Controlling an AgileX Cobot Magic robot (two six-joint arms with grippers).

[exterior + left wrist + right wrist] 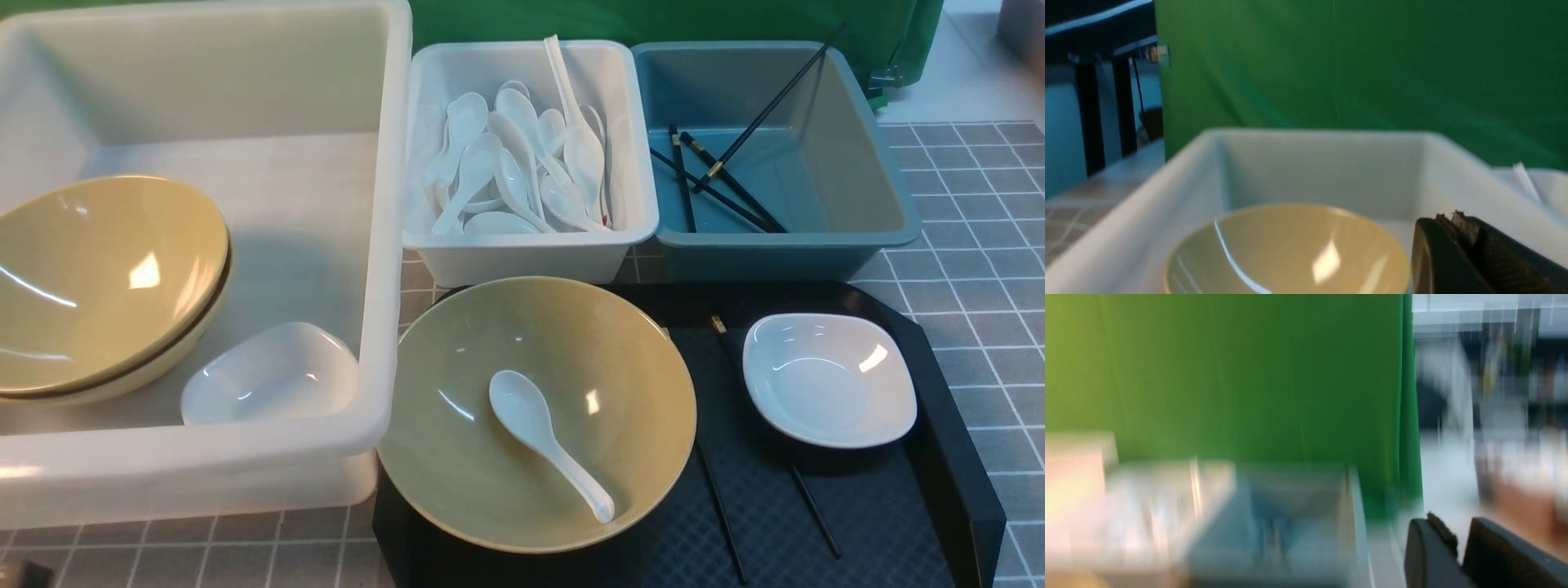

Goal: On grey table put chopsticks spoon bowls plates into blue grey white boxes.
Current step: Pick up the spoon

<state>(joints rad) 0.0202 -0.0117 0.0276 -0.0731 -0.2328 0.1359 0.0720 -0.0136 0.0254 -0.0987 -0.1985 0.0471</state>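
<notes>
Spoon [549, 441] lies in bowl [620, 367] on black tray [898, 523]. Beside it, plate [829, 380] rests over one chopstick [722, 514]. The bowl's rim sits close to the tub [384, 245] wall. Only the wrist views show the claws: left claw [1453, 218] closed, empty, near stacked bowls [106, 278] in the tub; right claw [1457, 539] narrowly parted, empty, view blurred. Bare surface [980, 245] lies right of the tray.

Green curtain backdrop [694, 20], pale floor [955, 73] beyond

The left tool [1453, 222] and right tool [1459, 537] are black (frayed pad edges).
</notes>
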